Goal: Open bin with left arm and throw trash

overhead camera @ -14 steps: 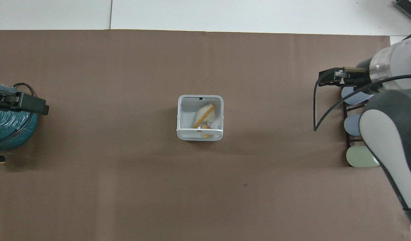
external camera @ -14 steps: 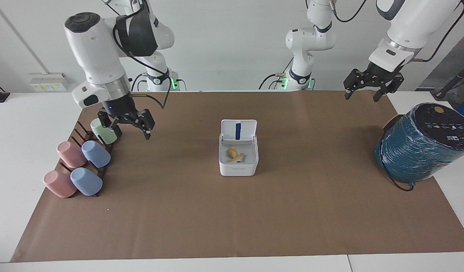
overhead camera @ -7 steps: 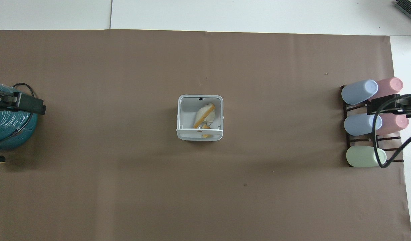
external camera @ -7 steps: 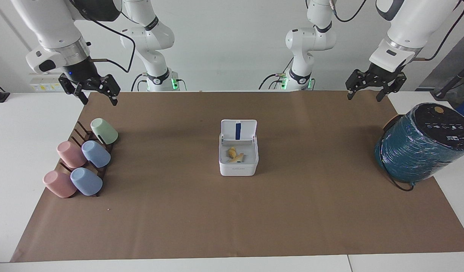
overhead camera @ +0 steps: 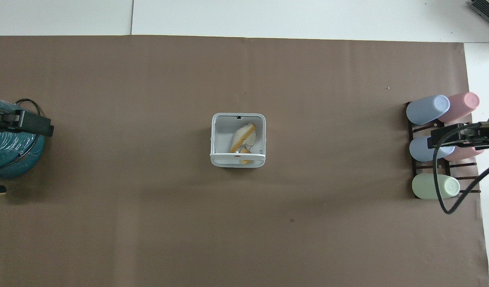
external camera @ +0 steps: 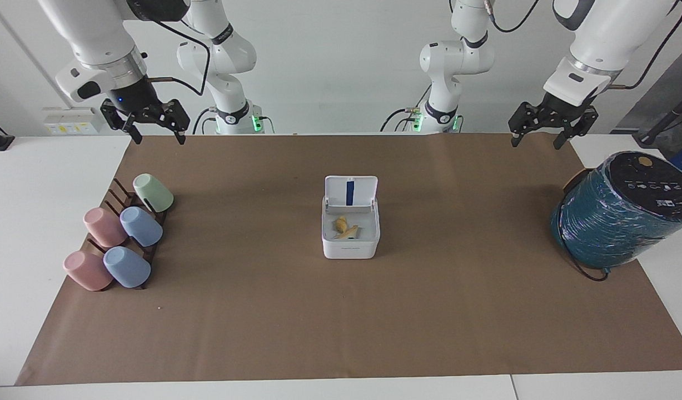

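The white bin point(external camera: 350, 249) stands in the middle of the brown mat, its lid point(external camera: 351, 191) swung upright on the side nearer the robots. Inside lie the trash scraps point(external camera: 344, 227): a pale bread-like wedge point(overhead camera: 242, 136) and a yellow lump, with whitish bits beside them. The bin also shows in the overhead view point(overhead camera: 213, 137). My left gripper point(external camera: 535, 142) hangs open and empty in the air over the mat's edge by the robots, near the teal cylinder. My right gripper point(external camera: 158, 136) hangs open and empty over the mat's edge, above the cup rack's end.
A big teal cylinder point(external camera: 618, 214) with a black top stands upright at the left arm's end of the mat. A dark rack holds several pastel cups point(external camera: 121, 236) at the right arm's end. A cable trails below the right gripper in the overhead view point(overhead camera: 447, 199).
My right gripper has risen and pulled back toward the robots' edge of the mat. The left gripper has barely moved. The bin and scraps are unchanged.
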